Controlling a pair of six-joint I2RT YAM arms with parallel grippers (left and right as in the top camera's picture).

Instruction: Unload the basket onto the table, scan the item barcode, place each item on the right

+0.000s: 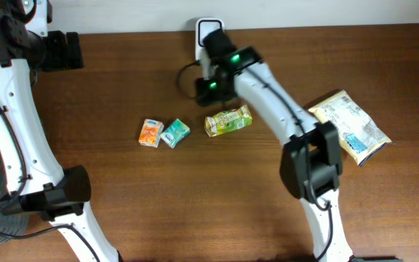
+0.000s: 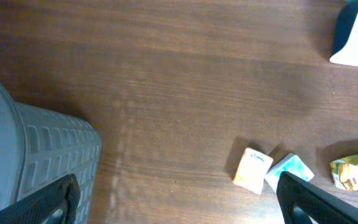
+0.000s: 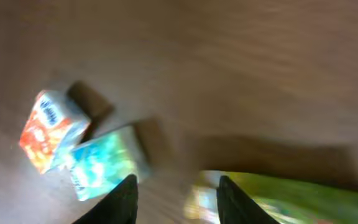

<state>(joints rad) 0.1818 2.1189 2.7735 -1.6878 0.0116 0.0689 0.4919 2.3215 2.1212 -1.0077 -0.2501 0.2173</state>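
Wooden bench (image 1: 195,204) holds a green drink carton (image 1: 228,121); right pincer (image 3: 176,182), half-closed and empty, hovers close by it, left pincer (image 2: 176,190) wide. Off-centre closing could knock it aside.

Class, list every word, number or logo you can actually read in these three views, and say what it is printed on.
No text can be read in any view.
orange carton: print too small and blurred.
teal carton: print too small and blurred.
green carton: markings blurred.
snack bag: label print too small.
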